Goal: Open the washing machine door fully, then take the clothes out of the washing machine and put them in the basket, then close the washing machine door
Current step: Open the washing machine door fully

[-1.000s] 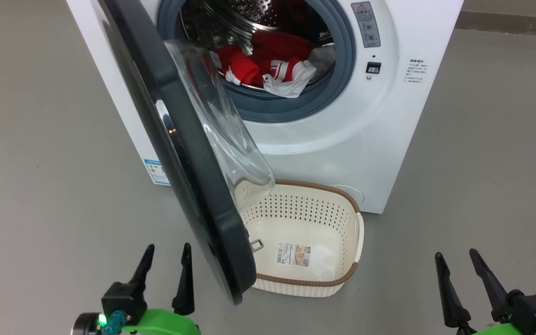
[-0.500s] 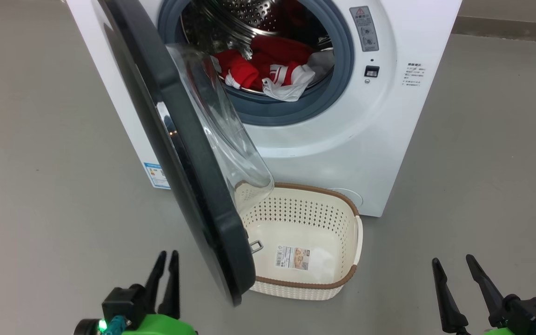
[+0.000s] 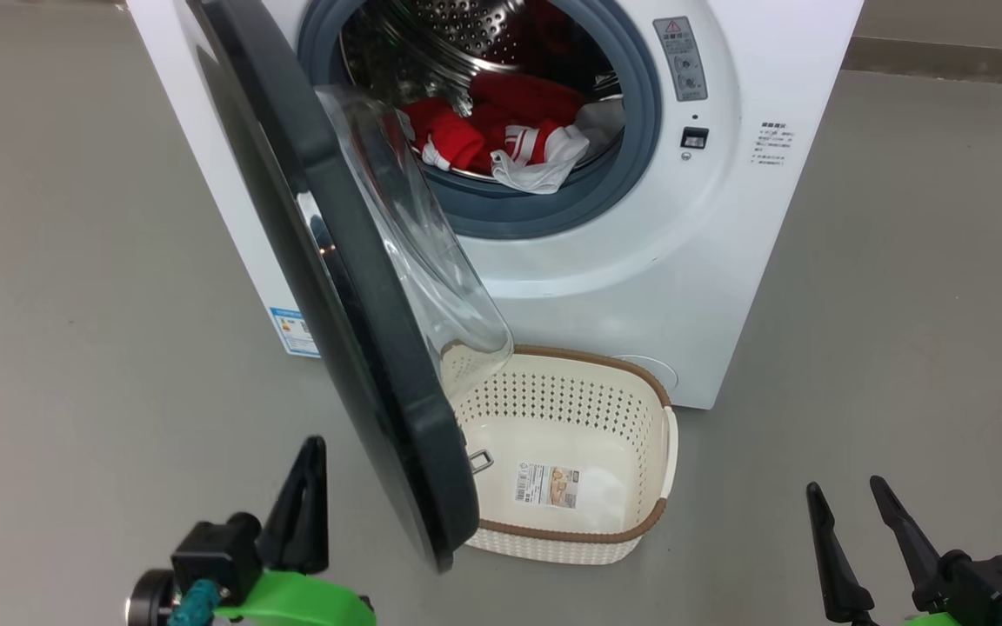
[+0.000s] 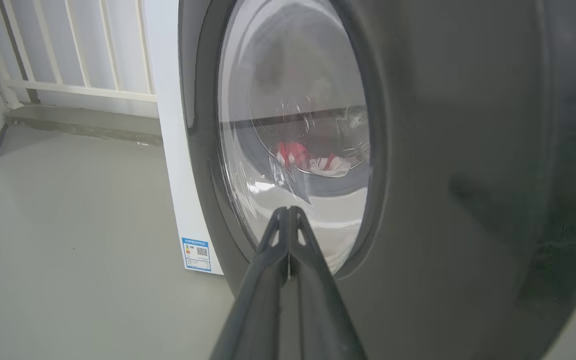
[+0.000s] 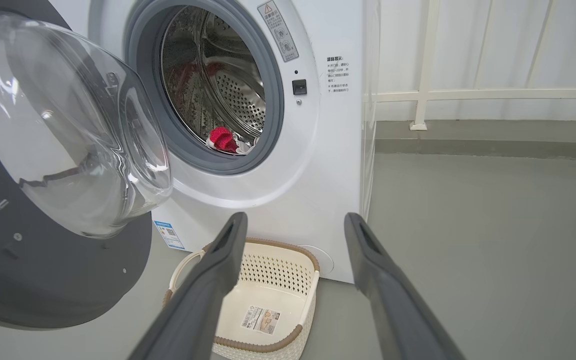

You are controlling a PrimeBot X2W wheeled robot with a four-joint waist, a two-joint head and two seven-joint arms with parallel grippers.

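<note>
My left gripper (image 3: 317,448) has just closed empty beside the half-open washing machine door (image 3: 362,348), I judge to push it wider. Right gripper (image 3: 845,491) gapes, holding nothing. Clothes (image 3: 501,130) lie at the drum's front lip.

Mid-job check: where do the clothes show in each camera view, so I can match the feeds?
Head view: the clothes are at top centre, in the drum's mouth, right of the washing machine door.
Left wrist view: the clothes are at centre, small, seen through the door's glass.
Right wrist view: the clothes are left of centre, low in the drum opening.
Shared landmark: the blue label sticker at the machine's lower corner.
</note>
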